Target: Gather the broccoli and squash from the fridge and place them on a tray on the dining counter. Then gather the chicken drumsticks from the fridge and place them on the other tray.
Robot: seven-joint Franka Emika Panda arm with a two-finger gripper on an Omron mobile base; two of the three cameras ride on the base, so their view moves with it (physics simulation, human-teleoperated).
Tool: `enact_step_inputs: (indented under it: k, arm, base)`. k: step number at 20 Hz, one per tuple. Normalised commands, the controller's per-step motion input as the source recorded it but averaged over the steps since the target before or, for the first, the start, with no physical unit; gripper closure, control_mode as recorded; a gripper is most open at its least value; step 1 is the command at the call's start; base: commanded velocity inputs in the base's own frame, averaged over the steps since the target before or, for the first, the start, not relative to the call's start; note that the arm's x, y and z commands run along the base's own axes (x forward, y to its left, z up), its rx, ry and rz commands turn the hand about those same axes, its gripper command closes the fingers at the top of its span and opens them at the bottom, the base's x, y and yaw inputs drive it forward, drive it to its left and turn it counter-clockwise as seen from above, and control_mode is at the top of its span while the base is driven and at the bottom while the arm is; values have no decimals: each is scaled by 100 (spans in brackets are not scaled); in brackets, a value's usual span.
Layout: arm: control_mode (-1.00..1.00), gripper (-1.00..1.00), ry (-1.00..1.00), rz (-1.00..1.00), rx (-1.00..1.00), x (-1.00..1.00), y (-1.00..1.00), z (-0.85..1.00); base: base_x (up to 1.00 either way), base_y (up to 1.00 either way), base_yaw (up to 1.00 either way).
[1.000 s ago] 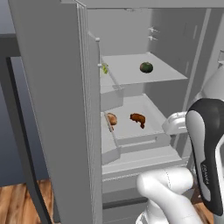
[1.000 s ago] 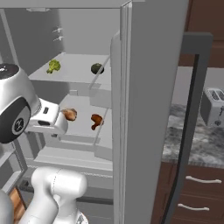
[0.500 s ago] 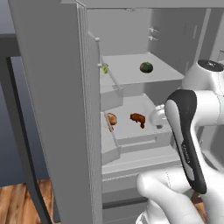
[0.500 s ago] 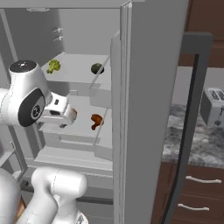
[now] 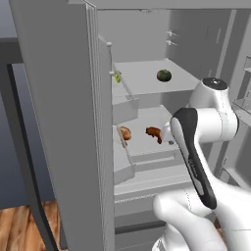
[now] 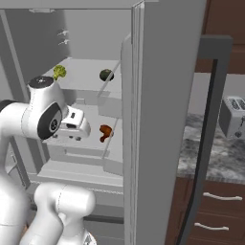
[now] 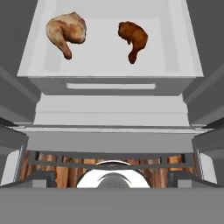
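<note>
The white arm filled the front of both base views, elbow bent, reaching into the open fridge point(image 5: 59, 98). At its end the gripper point(image 6: 74, 138) sat at middle-shelf height, in front of the shelf's near edge, jaws spread as wide as they go and nothing between them.

Just beyond it, on the pale middle shelf point(image 7: 109, 57), lay the two chicken drumsticks, apart from each other. From the hand view, the paler tan drumstick point(image 7: 66, 29) rested toward the left, the darker orange-brown drumstick point(image 7: 133, 37) toward the right, each with its thin end pointing down toward the camera. The gripper touched neither. In the left base view the tan one point(image 5: 125, 133) sat close to the shelf's left side, and the darker one point(image 5: 154, 133) was near the arm's wrist.

One shelf up and further back, the broccoli point(image 6: 59, 72) sat at the left. The round dark green squash point(image 6: 106, 75) stood well apart from it toward the right.
</note>
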Motion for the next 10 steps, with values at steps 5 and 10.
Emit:
enact_step_inputs:
  k: [5,10]
  arm:
    - [-100,-100,-2,-2,-1,46,-24,-36]
    - [-100,-100,0,-3,0,58,-14,-19]
  base:
    - [0,0,0]
    - [0,0,0]
